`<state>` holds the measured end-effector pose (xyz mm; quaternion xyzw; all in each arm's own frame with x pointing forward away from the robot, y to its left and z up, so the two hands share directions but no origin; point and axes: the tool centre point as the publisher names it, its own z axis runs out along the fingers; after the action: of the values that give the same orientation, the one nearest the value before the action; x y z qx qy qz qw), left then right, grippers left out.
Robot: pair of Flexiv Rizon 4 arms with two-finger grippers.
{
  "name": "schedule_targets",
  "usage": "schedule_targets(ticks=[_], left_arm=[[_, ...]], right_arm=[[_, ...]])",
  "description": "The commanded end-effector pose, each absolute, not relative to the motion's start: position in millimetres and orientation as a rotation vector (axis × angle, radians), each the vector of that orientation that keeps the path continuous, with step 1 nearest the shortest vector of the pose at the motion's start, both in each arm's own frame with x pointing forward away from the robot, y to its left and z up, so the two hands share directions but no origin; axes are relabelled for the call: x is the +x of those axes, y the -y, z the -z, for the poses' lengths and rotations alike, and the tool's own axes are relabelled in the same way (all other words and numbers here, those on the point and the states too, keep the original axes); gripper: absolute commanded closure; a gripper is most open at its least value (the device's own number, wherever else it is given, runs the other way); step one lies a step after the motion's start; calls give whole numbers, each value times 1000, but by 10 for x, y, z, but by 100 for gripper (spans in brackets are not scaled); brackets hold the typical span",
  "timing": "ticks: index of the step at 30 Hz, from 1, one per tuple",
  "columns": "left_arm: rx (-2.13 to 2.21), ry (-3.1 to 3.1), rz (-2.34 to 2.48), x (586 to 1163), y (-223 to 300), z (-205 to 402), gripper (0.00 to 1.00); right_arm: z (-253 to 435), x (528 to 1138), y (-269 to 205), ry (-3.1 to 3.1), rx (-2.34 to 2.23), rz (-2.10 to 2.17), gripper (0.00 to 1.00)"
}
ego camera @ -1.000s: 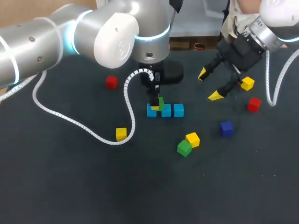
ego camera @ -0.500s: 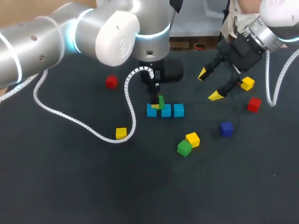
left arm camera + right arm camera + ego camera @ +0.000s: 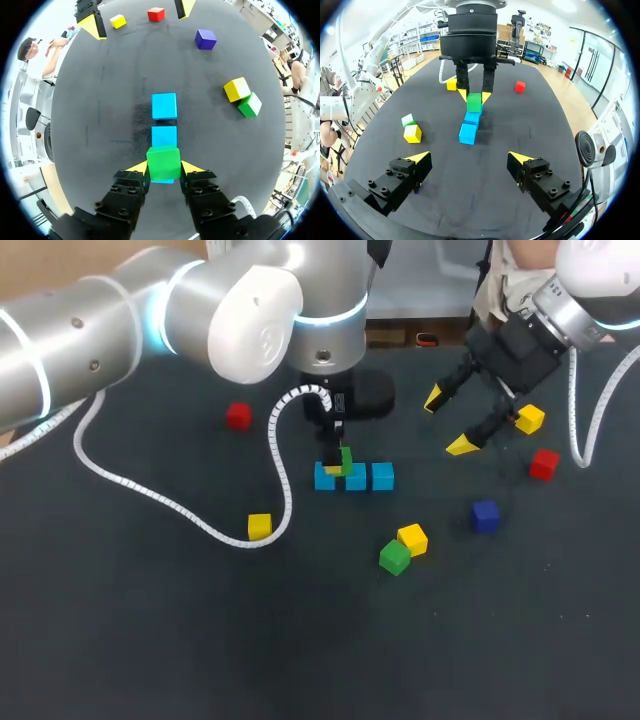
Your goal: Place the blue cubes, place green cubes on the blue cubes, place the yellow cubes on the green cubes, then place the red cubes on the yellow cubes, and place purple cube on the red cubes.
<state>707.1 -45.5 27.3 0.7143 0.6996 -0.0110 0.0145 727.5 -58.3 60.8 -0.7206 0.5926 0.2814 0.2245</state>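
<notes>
So, green cube [image 3: 163,163] is clamped in my left hand [image 3: 164,169], right over the row of blue cubes [image 3: 164,136].

Both yellow fingertips press on the green cube from either side. It's above the gap between the middle blue cube and the end one nearest my hand, and only a sliver of that one shows underneath. Can't tell if they're touching. The other two blue cubes line up ahead of the end one. Further out there's a loose green cube [image 3: 394,557] touching a yellow cube [image 3: 412,538], with the purple cube [image 3: 485,515] near them. My right hand [image 3: 448,422] hangs over the tabletop [image 3: 150,640] with its fingers wide apart, gripping nothing, and another yellow cube [image 3: 529,419] and a red cube [image 3: 544,463] are beside it. Over on my left side, a second red cube [image 3: 238,416] and a third yellow cube [image 3: 259,526] sit well apart from the row.
</notes>
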Motion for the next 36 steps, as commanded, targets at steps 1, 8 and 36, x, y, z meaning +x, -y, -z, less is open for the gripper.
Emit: schedule_targets(ticks=[1, 8, 36], left_arm=[[2225, -2185, 35, 7101, 468, -276, 100], [2223, -2184, 28, 7106, 469, -277, 100], [2210, -2123, -19, 7123, 437, -278, 100]], right_arm=[[-606, 7274, 584, -1634, -1987, -777, 0], [-606, 7274, 584, -1634, -1987, -777, 0], [-606, 7274, 584, -1634, -1987, -777, 0]])
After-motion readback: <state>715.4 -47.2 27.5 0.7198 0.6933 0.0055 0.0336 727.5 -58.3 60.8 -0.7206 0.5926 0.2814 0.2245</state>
